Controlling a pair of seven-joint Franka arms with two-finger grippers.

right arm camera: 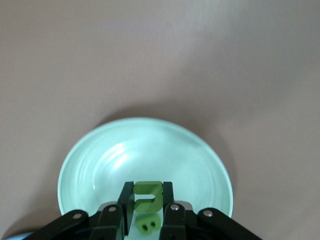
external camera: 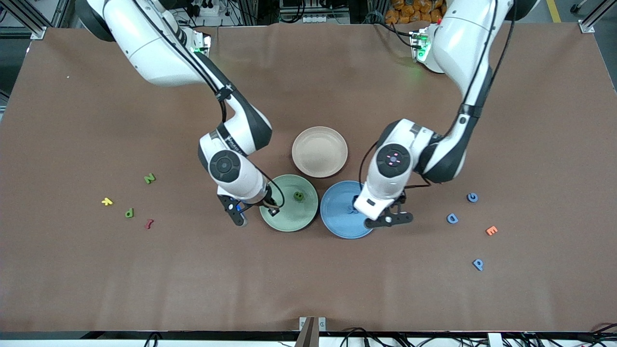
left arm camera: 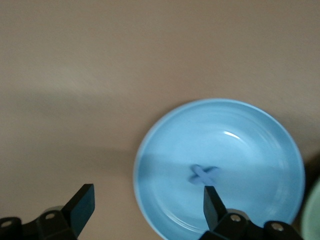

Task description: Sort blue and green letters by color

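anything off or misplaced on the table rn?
Nothing stands out. Blue X lies in the blue plate under the open left gripper; right gripper holds a green letter over the green plate, above the green B.

X (left arm camera: 203, 173) in one plate (left arm camera: 260, 125), B (external camera: 299, 195) in neighbouring plate (external camera: 282, 219)

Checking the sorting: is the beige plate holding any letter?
No, the beige plate shows only its bare inside in the front view.
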